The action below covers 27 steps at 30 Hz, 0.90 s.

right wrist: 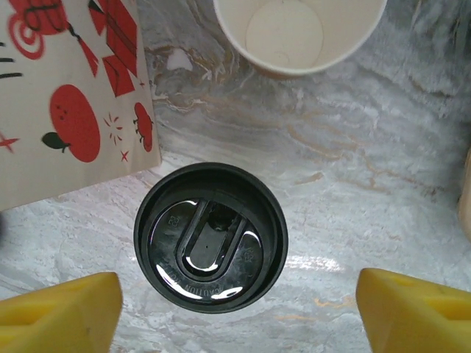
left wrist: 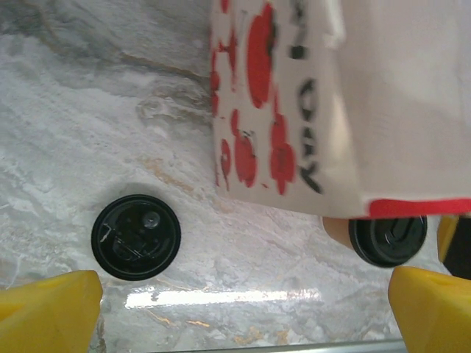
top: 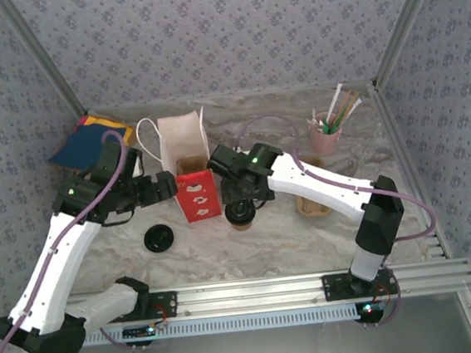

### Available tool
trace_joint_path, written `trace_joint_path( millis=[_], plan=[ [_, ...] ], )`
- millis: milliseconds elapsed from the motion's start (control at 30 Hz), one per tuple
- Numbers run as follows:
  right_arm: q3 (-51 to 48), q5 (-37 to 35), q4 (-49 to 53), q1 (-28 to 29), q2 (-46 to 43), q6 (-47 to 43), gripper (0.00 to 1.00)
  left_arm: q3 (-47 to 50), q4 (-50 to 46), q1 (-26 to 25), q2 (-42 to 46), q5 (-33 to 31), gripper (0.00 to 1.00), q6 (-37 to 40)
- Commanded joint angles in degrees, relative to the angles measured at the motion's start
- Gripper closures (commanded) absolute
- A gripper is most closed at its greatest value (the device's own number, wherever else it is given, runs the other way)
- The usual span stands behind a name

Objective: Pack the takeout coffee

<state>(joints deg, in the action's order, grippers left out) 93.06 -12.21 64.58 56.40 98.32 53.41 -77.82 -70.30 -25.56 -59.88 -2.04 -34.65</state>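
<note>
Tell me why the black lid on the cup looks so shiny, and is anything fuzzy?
Right wrist view: light bounces off the glossy lid in white streaks, and the yellow fingers look soft, too near the lens. Left wrist view: the printed bag is blurry up close, and a bright glare streak lies on the table. Top external view: even light, soft shadows.

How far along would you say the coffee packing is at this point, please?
Done: one takeout coffee is lidded and stands on the table beside the paper bag. In hand: the right tool is open over that cup, not gripping; the left tool is open too. Left: cup into the bag; a second cup sits unlidded, a loose lid lying apart.
</note>
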Motion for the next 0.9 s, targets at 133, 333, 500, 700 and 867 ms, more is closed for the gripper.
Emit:
trace_joint_path(
  millis=[133,333,500,700,867],
  plan=[
    [-0.26,3.02,0.46,0.71,1.3,5.21,0.21,1.2,-0.39,4.09,2.19,3.19,0.0,-0.51],
    [0.16,3.65,-0.1,1.12,3.74,5.77,0.21,1.62,-0.49,4.95,3.62,3.63,0.0,-0.15],
    [1.16,3.98,-0.05,1.41,5.5,5.81,0.2,2.04,-0.98,5.3,4.32,3.92,0.0,0.18],
    [1.78,4.74,0.45,1.74,7.44,5.61,0.19,2.4,-1.22,5.43,4.41,4.33,0.0,0.46],
    [2.08,5.33,0.65,1.61,8.12,5.56,0.19,2.33,-1.07,5.46,4.41,4.71,0.0,0.74]
  ],
)
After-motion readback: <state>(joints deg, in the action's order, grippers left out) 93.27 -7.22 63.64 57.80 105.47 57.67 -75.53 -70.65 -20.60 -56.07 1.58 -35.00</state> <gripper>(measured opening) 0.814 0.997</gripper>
